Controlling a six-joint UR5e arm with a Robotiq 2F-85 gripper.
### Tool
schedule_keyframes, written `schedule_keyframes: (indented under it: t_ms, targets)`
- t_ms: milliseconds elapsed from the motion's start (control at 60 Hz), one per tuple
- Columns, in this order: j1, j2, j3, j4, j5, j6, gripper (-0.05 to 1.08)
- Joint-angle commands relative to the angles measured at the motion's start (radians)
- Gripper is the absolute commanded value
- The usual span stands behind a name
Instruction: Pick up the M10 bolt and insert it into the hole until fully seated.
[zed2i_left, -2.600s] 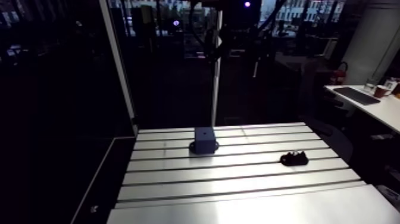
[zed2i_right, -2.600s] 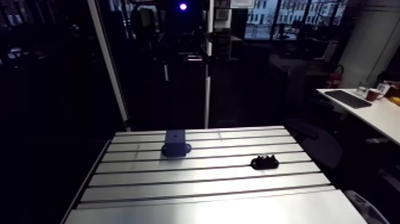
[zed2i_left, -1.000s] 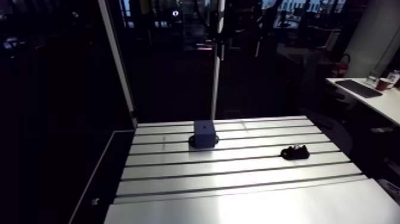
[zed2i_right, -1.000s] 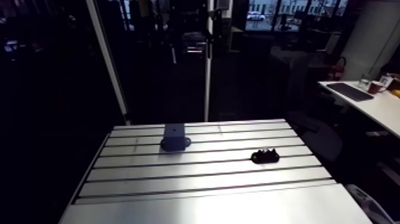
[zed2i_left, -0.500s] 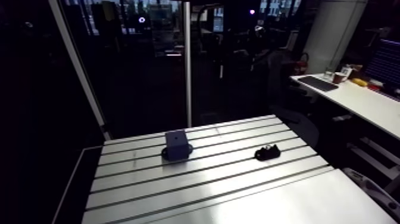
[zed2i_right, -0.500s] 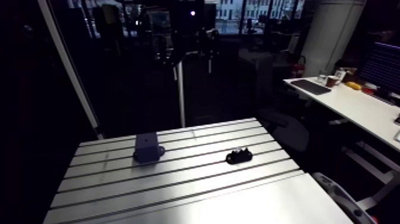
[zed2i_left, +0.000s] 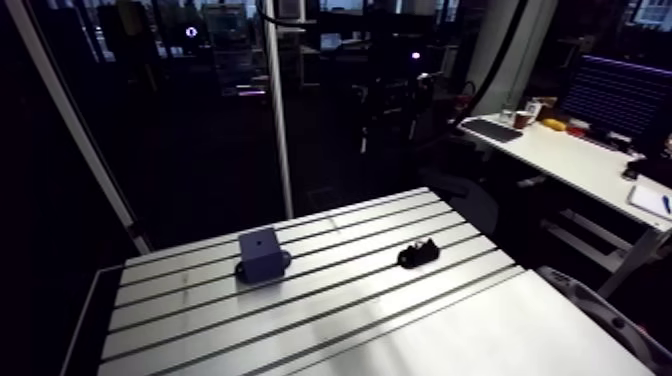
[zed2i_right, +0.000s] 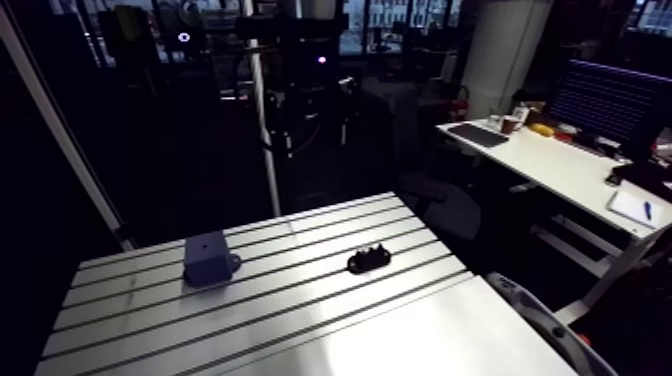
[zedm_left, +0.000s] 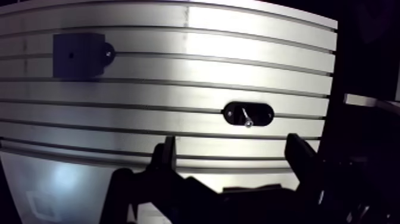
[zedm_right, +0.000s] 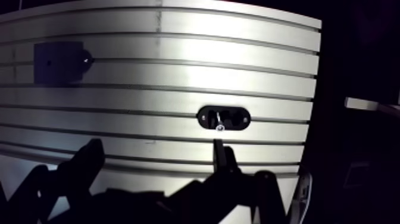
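claw (zedm_left: 232, 143) open, empty | bolt (zedm_left: 244, 116) in black holder (zedm_left: 263, 113) | long axis toward claw

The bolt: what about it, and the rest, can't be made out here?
Bolt: wrist view, a tiny bright sliver in its black holder; thread and size too small to tell.
Hole in the block: wrist view, a dark dot; depth hidden.
Gripper: wrist view, a dark silhouette, cut off by the edge.

One dark block (zedm_left: 76, 55) is sitting on the table (zedm_left: 178, 71); one black holder (zedm_left: 262, 113) is lying apart from the block, cradling one bolt (zedm_left: 245, 116).
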Motion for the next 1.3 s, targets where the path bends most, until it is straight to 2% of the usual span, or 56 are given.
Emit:
schedule_keyframes:
  t_ms: [17,83,133,217,550,1083,1300]
  targets:
    - [-0.031,0.010,0.044,-0.070,0.009,-0.061,0.01]
    - [-0.043,0.023,0.048,-0.072,0.009,-0.065,0.01]
    - [-0.047,0.032,0.052,-0.074,0.019,-0.065,0.01]
    - [-0.059,0.045,0.065,-0.083,0.022,-0.068,0.01]
    - [-0.103,0.102,0.106,-0.146,0.017,-0.080,0.01]
    - [-0.151,0.141,0.175,-0.241,0.016,-0.082,0.02]
    - [-0.166,0.159,0.203,-0.274,0.016,-0.083,0.21]
